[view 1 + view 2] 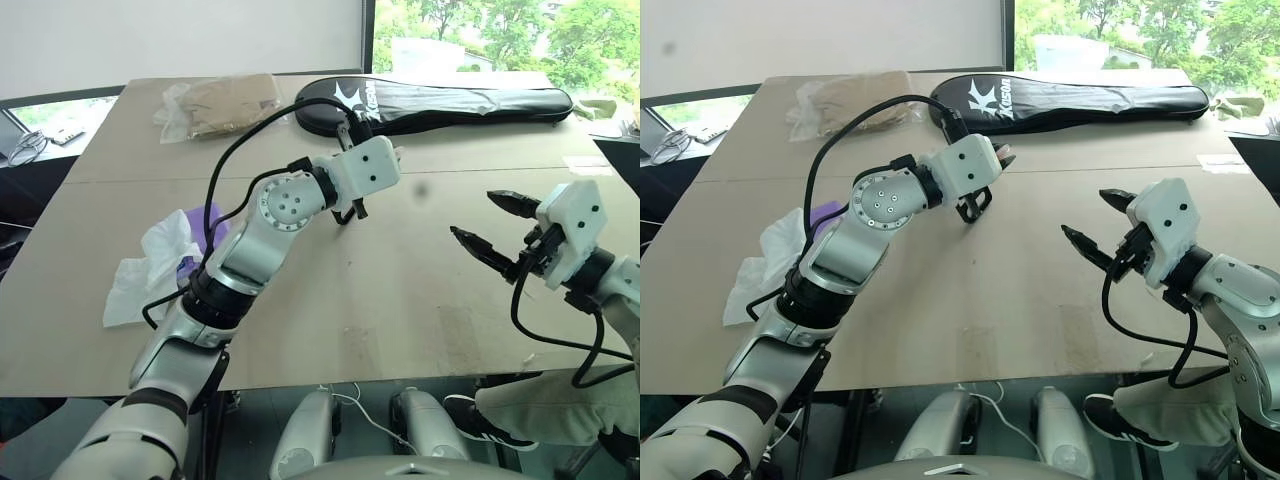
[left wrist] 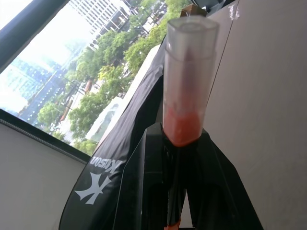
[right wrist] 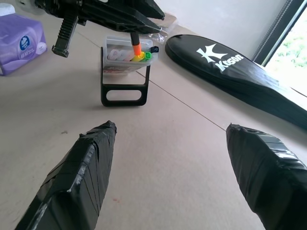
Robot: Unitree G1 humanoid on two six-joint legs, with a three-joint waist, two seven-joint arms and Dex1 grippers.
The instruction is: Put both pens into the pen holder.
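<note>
Left end effector (image 3: 132, 28) pinches the orange-ended pen (image 3: 136, 45) above the pen holder (image 3: 124, 60); right end effector (image 1: 495, 230) gapes wide, empty.

White lettering reading "Kason", beside a large stylised "K" logo, stands on the long black racket bag (image 3: 230, 67) lying on the table. The purple tissue pack (image 3: 19, 40) carries a round blue label whose print is too small to read. No other text is legible.

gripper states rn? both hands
Left hand: closed on the black pen with orange ends.
Right hand: open, holding nothing.
</note>
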